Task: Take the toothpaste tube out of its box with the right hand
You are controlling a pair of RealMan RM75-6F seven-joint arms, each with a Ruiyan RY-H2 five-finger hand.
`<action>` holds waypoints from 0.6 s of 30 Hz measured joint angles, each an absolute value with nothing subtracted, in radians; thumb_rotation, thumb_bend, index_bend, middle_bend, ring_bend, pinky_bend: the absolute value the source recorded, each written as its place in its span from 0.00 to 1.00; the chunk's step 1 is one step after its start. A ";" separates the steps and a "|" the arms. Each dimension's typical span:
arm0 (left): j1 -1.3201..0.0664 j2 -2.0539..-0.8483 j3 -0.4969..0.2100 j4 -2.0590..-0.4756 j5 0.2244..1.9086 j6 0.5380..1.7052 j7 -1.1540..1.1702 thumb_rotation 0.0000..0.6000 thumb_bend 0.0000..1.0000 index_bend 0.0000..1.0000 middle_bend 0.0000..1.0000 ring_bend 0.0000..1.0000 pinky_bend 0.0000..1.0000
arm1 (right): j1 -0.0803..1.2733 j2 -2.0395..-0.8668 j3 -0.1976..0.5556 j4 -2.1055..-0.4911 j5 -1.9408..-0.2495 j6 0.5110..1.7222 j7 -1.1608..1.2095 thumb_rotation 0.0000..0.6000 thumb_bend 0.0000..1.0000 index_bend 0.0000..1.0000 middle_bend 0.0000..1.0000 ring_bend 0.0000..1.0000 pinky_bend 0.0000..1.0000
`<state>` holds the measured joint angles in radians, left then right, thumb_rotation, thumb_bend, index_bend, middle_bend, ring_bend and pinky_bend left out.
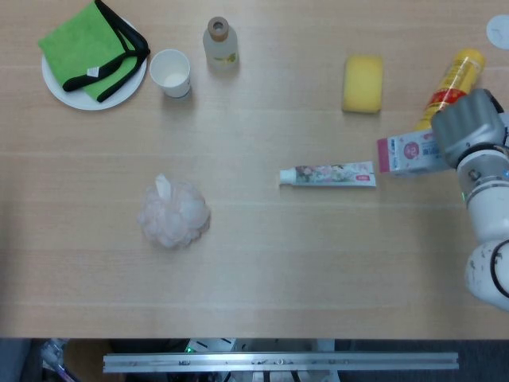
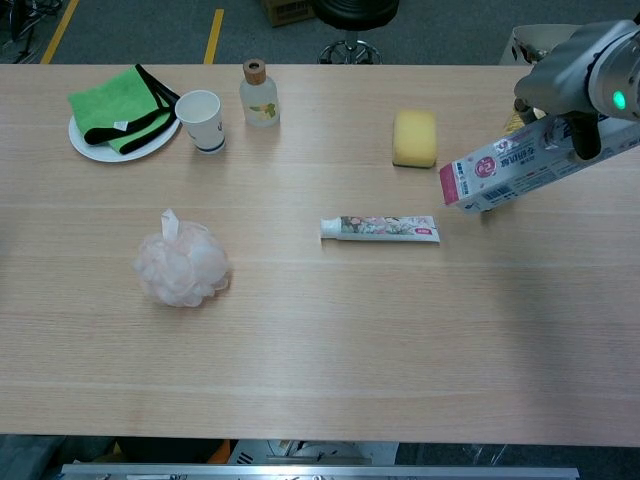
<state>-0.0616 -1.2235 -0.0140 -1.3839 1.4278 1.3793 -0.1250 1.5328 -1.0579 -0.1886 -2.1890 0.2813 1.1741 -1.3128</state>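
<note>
A toothpaste tube (image 1: 327,174) (image 2: 379,229) lies flat on the table near the middle, its cap end to the left. Just right of it, raised above the table, the pink and white toothpaste box (image 1: 404,153) (image 2: 500,171) tilts with its open end down toward the tube. My right hand (image 1: 469,132) (image 2: 578,88) grips the box at its far end, at the right edge of both views. The tube is free of the box and of the hand. My left hand is nowhere in either view.
A yellow bottle (image 1: 453,76) lies behind the box, a yellow sponge (image 1: 363,83) to its left. At the back left stand a small bottle (image 1: 219,42), a paper cup (image 1: 170,72) and a plate (image 1: 71,94) with a green cloth. A bath pouf (image 1: 173,212) lies mid left.
</note>
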 measured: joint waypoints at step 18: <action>-0.063 -1.222 -0.015 -1.395 1.431 1.383 -0.112 1.00 0.16 0.14 0.04 0.09 0.13 | 1.273 -1.036 -0.213 -2.213 -0.096 1.196 -1.064 1.00 0.24 0.45 0.44 0.36 0.48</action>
